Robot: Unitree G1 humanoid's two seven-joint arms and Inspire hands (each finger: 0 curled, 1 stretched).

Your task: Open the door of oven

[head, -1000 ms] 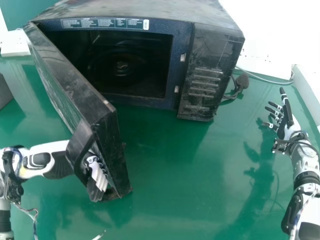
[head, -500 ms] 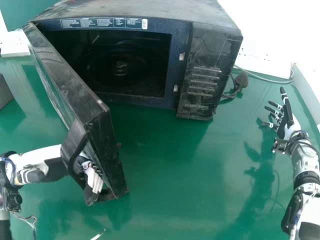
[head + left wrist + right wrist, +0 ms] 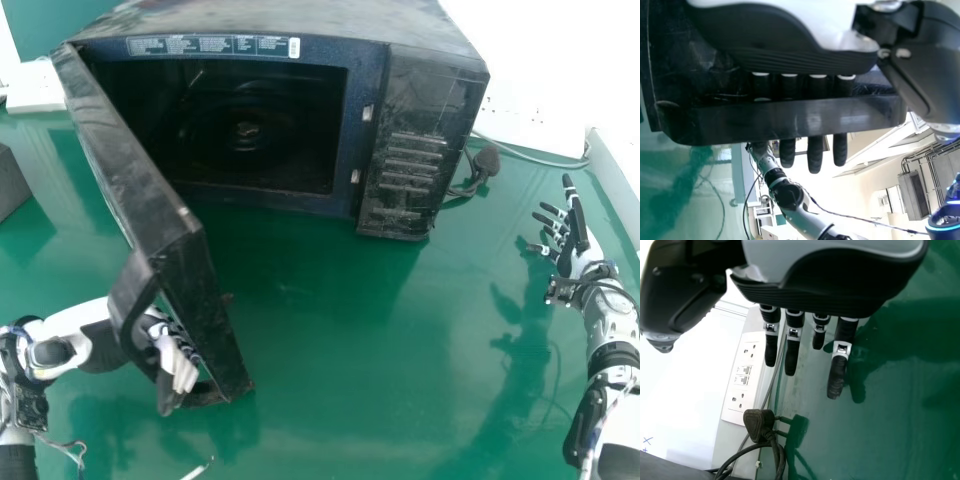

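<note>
The black microwave oven point(image 3: 415, 150) stands at the back with its door point(image 3: 135, 170) swung wide toward the left front, its cavity exposed. At the door's near end, my left hand point(image 3: 175, 355) is inside the loop of the handle point(image 3: 130, 300), its fingers between handle and door panel. Straight fingers of the left hand point(image 3: 815, 152) pass behind the handle bar point(image 3: 790, 120) in the left wrist view, with the thumb off to one side. My right hand point(image 3: 575, 245) rests open at the right, away from the oven; the right wrist view shows the hand point(image 3: 840, 360) with extended fingers.
A black plug with its cable point(image 3: 485, 165) lies beside the oven's right side. White wall sockets point(image 3: 745, 375) are near it. A dark grey box point(image 3: 8, 180) sits at the far left edge of the green table point(image 3: 400, 350).
The door's near end and my left hand in its handle have moved left, so the door stands wider. The right hand has kept still.
</note>
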